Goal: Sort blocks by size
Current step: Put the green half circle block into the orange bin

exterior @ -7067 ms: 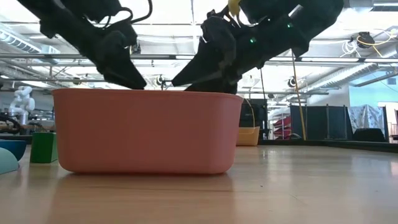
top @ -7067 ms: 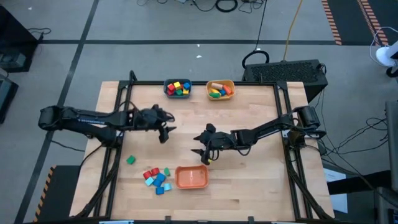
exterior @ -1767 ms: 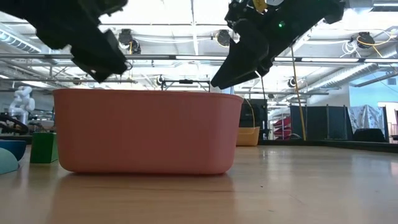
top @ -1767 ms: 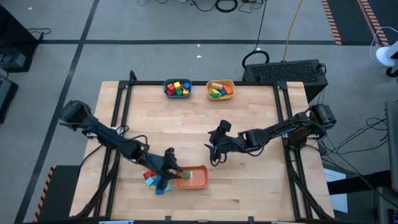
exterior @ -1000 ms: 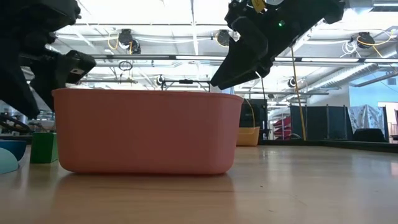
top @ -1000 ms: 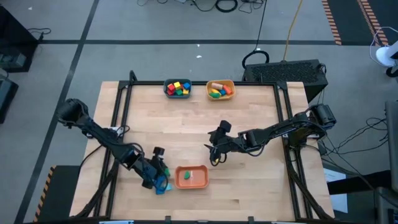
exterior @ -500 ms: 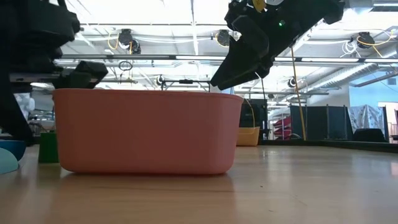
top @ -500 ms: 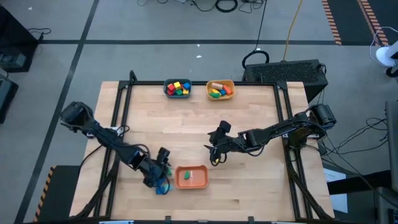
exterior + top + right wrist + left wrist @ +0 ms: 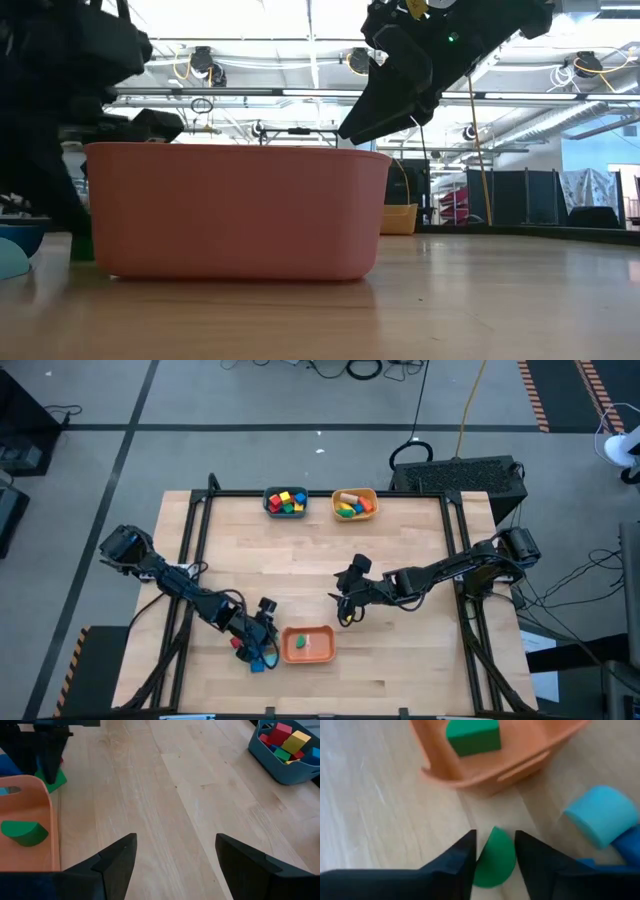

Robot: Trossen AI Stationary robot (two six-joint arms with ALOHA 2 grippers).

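Note:
A green half-round block (image 9: 492,860) lies on the table just left of the orange bowl (image 9: 310,652), with my left gripper (image 9: 264,642) shut on it. Another green block (image 9: 472,735) lies inside that bowl. A light blue block (image 9: 602,815), a blue one (image 9: 258,663) and a red one (image 9: 237,643) lie loose beside the gripper. My right gripper (image 9: 343,616) hangs open over the middle of the table, with nothing between its fingers. My left gripper pinches the green half-round block between its two fingers, one on each side (image 9: 479,862). The fingers come slanting down from the table's left. The block rests on the table (image 9: 56,779), close to the orange bowl's left wall.
A teal bowl (image 9: 285,501) and a yellow bowl (image 9: 354,504), both holding blocks, stand at the table's far edge. Bare wood lies between them and the orange bowl. In the low view the orange bowl (image 9: 235,210) fills the foreground.
My left gripper has sunk well down and moved far toward the orange bowl, turning a good deal. In the low view its dark arm now stands in front of the green block that showed left of the bowl before.

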